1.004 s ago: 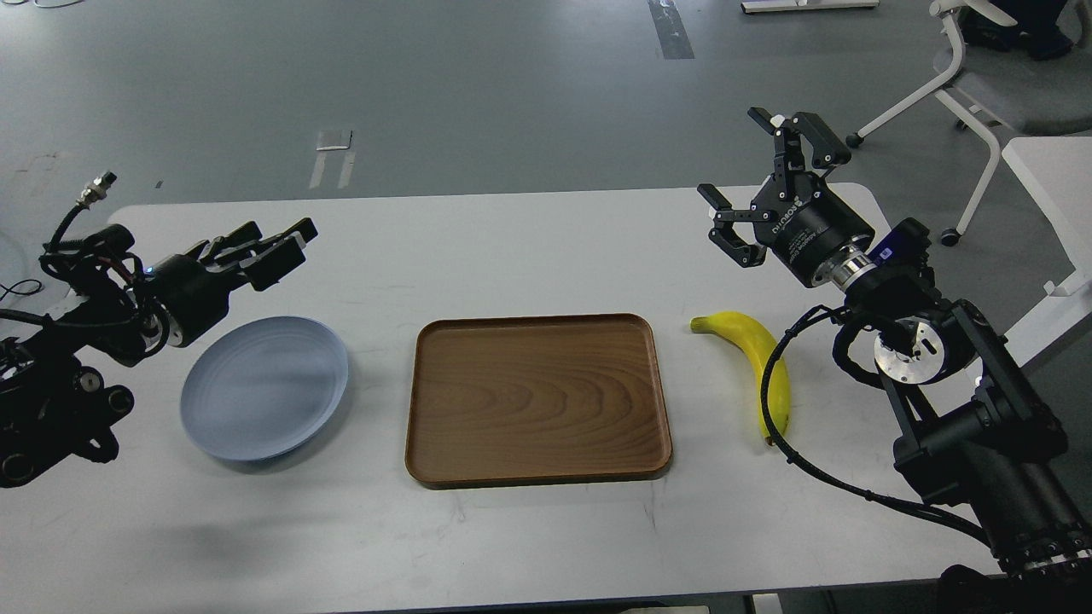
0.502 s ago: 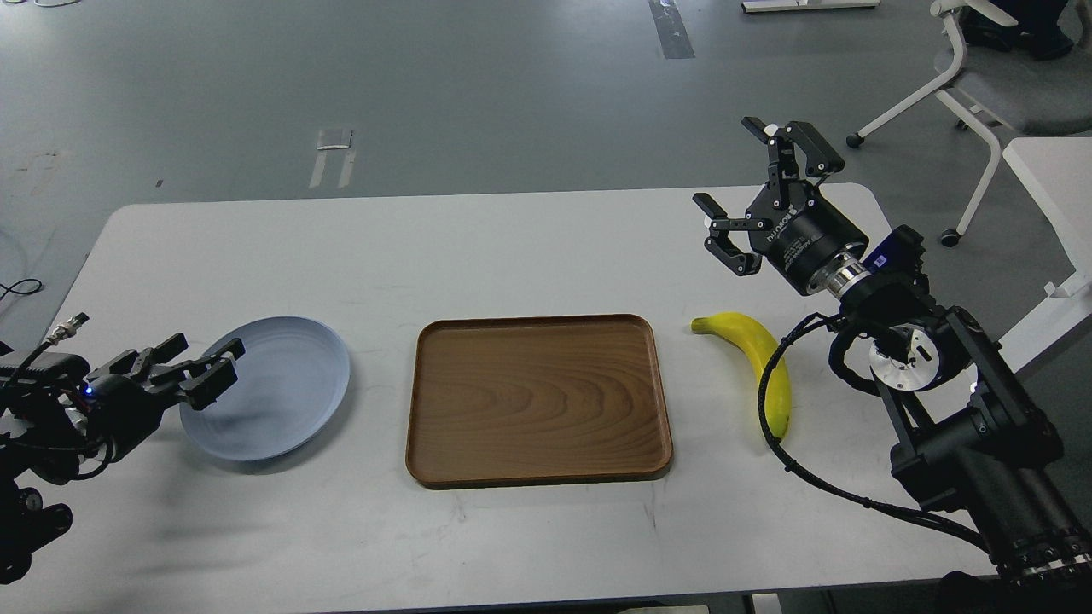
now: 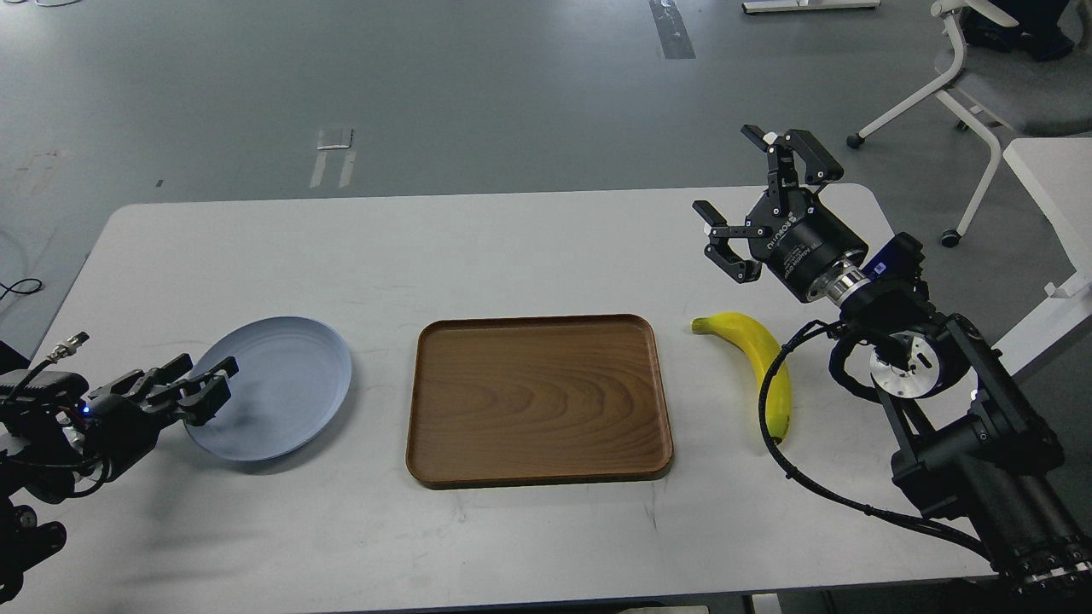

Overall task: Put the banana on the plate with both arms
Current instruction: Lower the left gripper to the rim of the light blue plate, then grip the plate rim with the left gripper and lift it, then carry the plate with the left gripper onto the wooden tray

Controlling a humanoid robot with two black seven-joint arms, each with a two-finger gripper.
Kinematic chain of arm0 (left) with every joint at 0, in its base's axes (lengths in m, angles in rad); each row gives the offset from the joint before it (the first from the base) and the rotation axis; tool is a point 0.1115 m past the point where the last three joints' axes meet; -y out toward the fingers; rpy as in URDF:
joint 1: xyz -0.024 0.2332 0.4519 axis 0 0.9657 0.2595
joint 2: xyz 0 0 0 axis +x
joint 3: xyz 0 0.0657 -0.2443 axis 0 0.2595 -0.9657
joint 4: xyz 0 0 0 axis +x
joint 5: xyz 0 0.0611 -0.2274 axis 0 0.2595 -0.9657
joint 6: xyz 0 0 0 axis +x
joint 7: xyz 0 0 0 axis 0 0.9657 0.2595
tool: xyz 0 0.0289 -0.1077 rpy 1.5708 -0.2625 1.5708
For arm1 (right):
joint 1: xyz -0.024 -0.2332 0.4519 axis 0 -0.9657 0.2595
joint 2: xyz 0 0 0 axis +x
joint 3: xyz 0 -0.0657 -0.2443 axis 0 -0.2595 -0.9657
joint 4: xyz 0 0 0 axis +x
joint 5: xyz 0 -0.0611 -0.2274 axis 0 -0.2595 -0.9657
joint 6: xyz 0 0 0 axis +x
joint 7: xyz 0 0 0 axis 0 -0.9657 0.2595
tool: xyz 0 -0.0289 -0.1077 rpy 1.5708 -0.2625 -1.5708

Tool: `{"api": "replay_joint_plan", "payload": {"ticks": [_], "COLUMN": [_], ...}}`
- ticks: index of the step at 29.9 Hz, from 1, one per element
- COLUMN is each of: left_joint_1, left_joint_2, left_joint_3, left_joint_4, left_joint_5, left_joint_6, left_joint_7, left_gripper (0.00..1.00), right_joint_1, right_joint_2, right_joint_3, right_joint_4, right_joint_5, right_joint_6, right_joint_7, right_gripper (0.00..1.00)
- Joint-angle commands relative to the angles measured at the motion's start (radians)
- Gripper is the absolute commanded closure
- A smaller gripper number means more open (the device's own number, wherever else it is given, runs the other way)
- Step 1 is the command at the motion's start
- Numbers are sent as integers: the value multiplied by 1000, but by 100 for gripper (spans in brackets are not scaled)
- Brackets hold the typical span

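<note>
The yellow banana (image 3: pixel 751 350) lies on the white table (image 3: pixel 512 247), right of the tray, with a black cable of my right arm draped across its near half. The pale blue-grey plate (image 3: pixel 281 384) sits at the left and has nothing on it. My right gripper (image 3: pixel 727 175) is open and empty, raised above the table just beyond the banana. My left gripper (image 3: pixel 223 382) is low at the plate's near-left rim, with its fingers closed on the rim.
A rectangular brown wooden tray (image 3: pixel 537 401) lies in the middle between plate and banana. A wheeled chair (image 3: pixel 998 85) and another white table (image 3: pixel 1054 188) stand off to the right, past the table's right edge.
My left arm has dropped from above the plate's far-left side to low at its near-left rim. My right gripper has shifted only slightly. Banana, plate and tray have not moved.
</note>
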Motion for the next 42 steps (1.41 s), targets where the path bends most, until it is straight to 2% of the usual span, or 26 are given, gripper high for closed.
{"api": "replay_joint_plan", "payload": {"ticks": [1, 4, 8, 9, 24, 28, 36, 40, 42], "left_joint_1": [5, 5, 5, 7, -5, -68, -239, -263, -263], "left_joint_2": [0, -13, -14, -14, -2, 21, 23, -51, -112], "left_joint_3": [4, 4, 4, 4, -1, -2, 2, 4, 10], "left_joint_4": [32, 84, 88, 88, 57, -9, -271, -342, -333], "left_joint_5": [0, 0, 0, 0, -61, -60, -12, 63, 86], "left_joint_6": [-2, -2, -2, -2, 4, 6, 3, 1, -3], "left_joint_7": [0, 0, 0, 0, 0, 0, 0, 0, 0], "left_gripper": [92, 92, 93, 100, 100, 100, 100, 100, 100], "right_joint_1": [0, 0, -2, -2, -9, -9, -11, -19, -20], "right_joint_2": [1, 1, 0, 1, 1, -2, -5, -6, -6], "right_joint_3": [0, 0, -1, -1, 9, 18, 18, 18, 18], "right_joint_4": [0, 0, 0, 0, 0, 8, 16, 20, 22], "right_joint_5": [0, 0, 0, 0, 0, 0, 0, 0, 0], "right_joint_6": [0, 0, 0, 0, -5, -6, -6, -6, -6], "right_joint_7": [0, 0, 0, 0, 0, 1, 0, 0, 0], "right_gripper": [0, 0, 0, 0, 0, 0, 0, 0, 0]}}
